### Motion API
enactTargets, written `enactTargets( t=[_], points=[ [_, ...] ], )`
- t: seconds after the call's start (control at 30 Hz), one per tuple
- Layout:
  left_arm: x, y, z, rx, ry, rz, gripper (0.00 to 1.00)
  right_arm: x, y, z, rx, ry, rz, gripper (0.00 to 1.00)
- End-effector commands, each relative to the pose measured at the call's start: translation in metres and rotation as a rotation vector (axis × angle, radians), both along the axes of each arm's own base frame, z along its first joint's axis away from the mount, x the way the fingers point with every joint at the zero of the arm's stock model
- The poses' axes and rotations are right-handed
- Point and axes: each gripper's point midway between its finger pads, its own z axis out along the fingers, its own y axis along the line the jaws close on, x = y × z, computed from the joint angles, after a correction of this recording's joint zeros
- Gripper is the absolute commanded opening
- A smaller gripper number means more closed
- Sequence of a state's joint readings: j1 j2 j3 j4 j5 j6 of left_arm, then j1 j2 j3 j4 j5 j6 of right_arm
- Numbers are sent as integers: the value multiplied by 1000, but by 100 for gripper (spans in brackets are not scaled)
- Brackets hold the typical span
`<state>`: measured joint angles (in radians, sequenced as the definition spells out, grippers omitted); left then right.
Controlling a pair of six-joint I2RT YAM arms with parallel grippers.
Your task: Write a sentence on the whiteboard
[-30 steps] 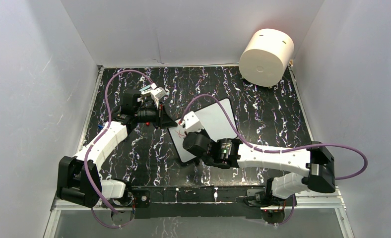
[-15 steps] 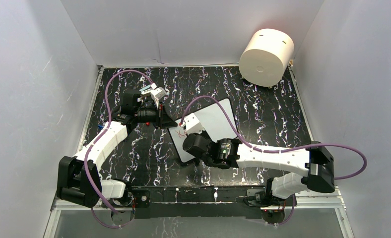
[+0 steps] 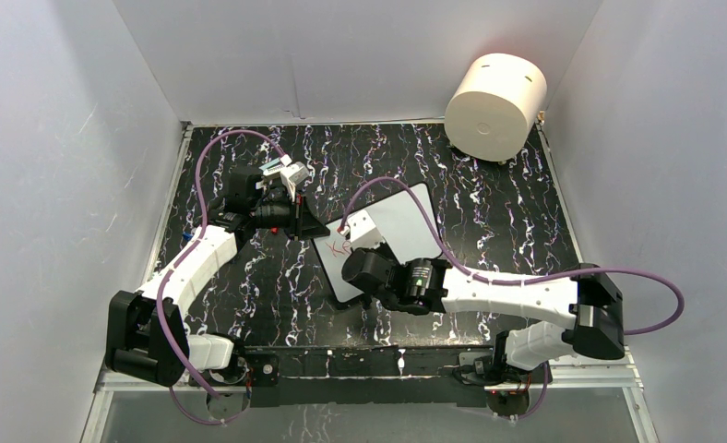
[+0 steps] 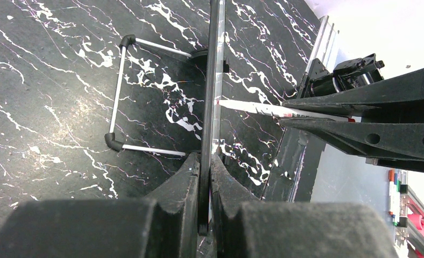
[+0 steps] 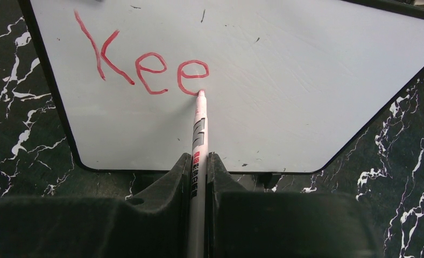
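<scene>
The whiteboard [image 3: 399, 220] stands tilted on the dark marbled table, with a black rim and rounded corners. Red marker letters "Kee" [image 5: 145, 67] are on it near its upper left in the right wrist view. My right gripper [image 5: 198, 161] is shut on a white marker [image 5: 198, 134] whose red tip touches the board at the end of the second "e". My left gripper [image 4: 205, 161] is shut on the whiteboard's edge [image 4: 214, 80], seen edge-on, at the board's left corner [image 3: 315, 233]. The marker [image 4: 274, 109] also shows in the left wrist view, its tip on the board.
A cream cylinder [image 3: 495, 106] lies at the back right corner. White walls enclose the table on three sides. The board's wire stand [image 4: 118, 91] rests on the table behind it. Purple cables loop over both arms.
The right gripper and marker have shifted slightly right across the board and more red lettering shows. The left arm and board have not moved.
</scene>
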<state>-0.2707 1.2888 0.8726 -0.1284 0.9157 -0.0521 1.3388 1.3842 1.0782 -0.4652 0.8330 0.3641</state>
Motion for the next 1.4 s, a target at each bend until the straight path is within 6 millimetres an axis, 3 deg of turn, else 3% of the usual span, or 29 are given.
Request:
enactTargets(
  t=[0.0, 0.8, 1.37],
  points=[
    [-4, 6, -29, 97, 76, 34, 0, 7, -3, 23, 99, -55, -43, 0],
    [-4, 6, -30, 98, 80, 32, 0, 20, 0, 33, 122, -95, -55, 0],
    [-4, 6, -30, 99, 83, 30, 0, 12, -3, 9, 53, -9, -38, 0]
  ],
)
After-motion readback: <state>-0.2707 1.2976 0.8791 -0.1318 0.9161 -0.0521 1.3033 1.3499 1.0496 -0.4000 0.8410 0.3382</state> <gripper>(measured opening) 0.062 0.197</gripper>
